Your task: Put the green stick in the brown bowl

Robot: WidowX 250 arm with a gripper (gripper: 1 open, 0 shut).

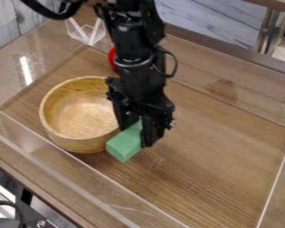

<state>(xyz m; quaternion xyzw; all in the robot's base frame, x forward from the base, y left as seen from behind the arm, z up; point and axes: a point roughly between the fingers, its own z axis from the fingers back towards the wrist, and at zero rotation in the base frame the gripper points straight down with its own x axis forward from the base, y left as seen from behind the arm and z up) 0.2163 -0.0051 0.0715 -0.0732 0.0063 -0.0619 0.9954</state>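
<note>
The green stick [125, 146], a mint-green block, hangs tilted just above the wood, with its top end between the fingers of my black gripper [138, 134]. The gripper points straight down and is shut on that stick. Directly to its left sits the brown bowl [71, 111], round, light wood, with nothing inside; the stick's lower end is close to the bowl's right outer wall. The part of the stick inside the jaws is hidden.
A red strawberry-like toy [114, 57] lies behind the arm, mostly hidden by it. Clear plastic walls [14, 134] run around the wooden tabletop [216, 125] on the left and front. Bare wood stretches to the right of the gripper.
</note>
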